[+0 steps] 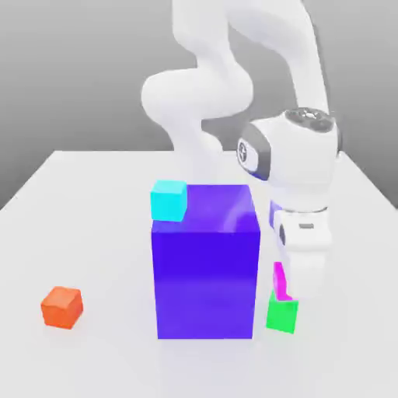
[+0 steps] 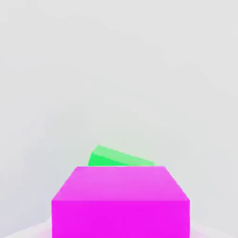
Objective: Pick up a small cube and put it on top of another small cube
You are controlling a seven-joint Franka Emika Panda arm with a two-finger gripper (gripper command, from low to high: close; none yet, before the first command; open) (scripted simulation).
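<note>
Showing the magenta cube (image 1: 280, 283) at the gripper (image 1: 298, 286), directly above the green cube (image 1: 282, 313) and apparently in contact with its top. Judge as the final placing and release, with most of the task done. Cannot tell from either view whether to class the jaws as clamped on the magenta cube or parted from it. Note in the hand view a clear turn between the magenta cube and the green cube, with a green corner and edge peeking out beyond the magenta. Accept that twist if enough of the underside bears on the green top; do not force a square match. Check for flat, full contact first, then ease the jaws apart slowly and evenly, so as not to drag the upper cube sideways. Avoid pressing down, given the likely risk of skidding the green cube across the white table (image 1: 109, 357). Once clear on both sides, lift straight up, without turning the wrist, and only then draw off to the side. Mind the big blue-purple block (image 1: 205, 284), just beside the green cube on the exterior view's left; choose a retreat well away from it. Leave alone the cyan cube (image 1: 169, 200) at the block's top edge and the orange cube (image 1: 62, 307), well apart on the table. Confirm a steady stack after withdrawal.
</note>
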